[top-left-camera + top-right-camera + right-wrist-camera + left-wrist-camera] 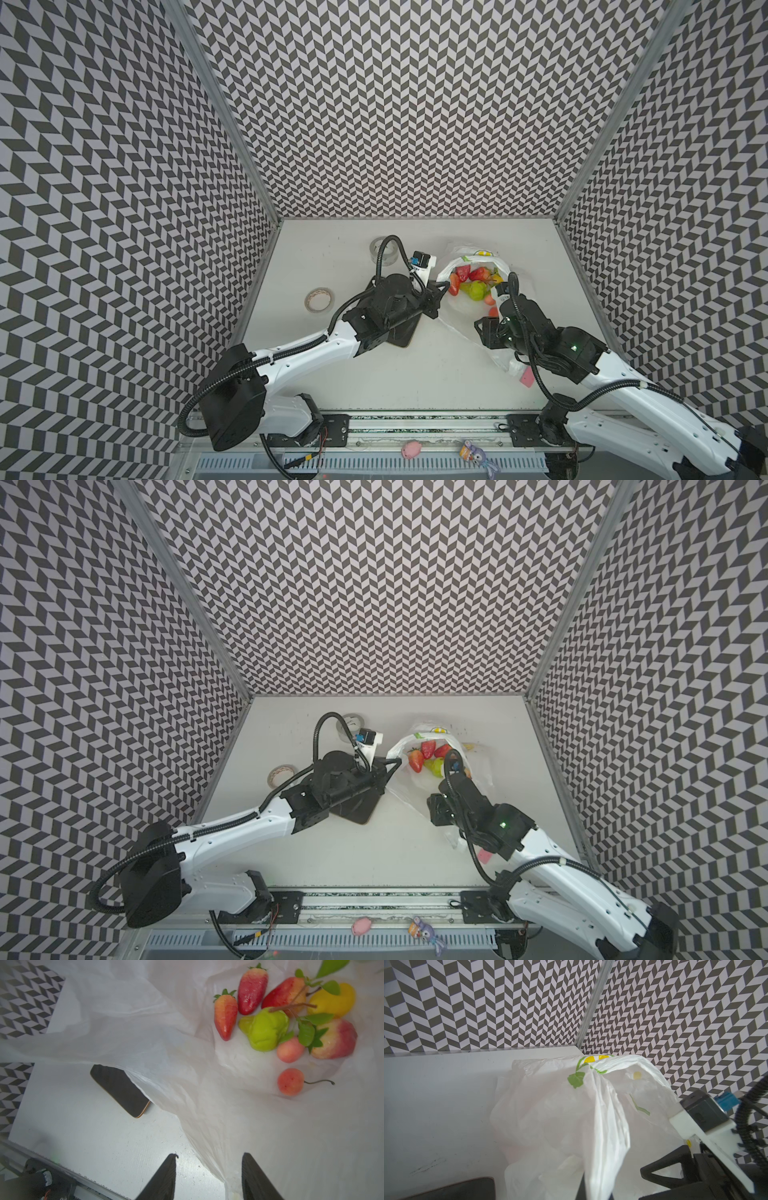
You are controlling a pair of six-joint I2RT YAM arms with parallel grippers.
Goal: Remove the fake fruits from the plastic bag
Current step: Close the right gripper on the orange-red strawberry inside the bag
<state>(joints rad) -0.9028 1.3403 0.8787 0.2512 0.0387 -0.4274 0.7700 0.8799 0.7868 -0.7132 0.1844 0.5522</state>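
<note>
1. Between the right jaws nothing is clamped. The two dark fingers point(164, 1178) stand partly apart above the desk point(93, 1136), and the lower rim of the plastic bag point(166, 1068) runs down into the gap, loose.
2. Ahead of those tips, deeper inside the bag's open mouth, lie the fake fruits point(266, 1030) in a loose cluster on the white film.
3. Nearest to the tips is a small stemmed peach point(290, 1082), lying apart from the cluster. Its stem points sideways, away from the reach.
4. Farther in, one strawberry point(225, 1018) lies with its long axis running roughly toward the tips, pointed end nearest, so the fingers would likely close across its narrow width.
5. Across the pile, the left jaws are shut on a gathered fold of the bag's rim, drawn taut in the left wrist view. They seem to be holding the mouth open.
6. Both top views show the fruit between the two arms, and it sits toward the back wall from the right wrist. With the left arm occupied, the right arm looks like the one to reach.
</note>
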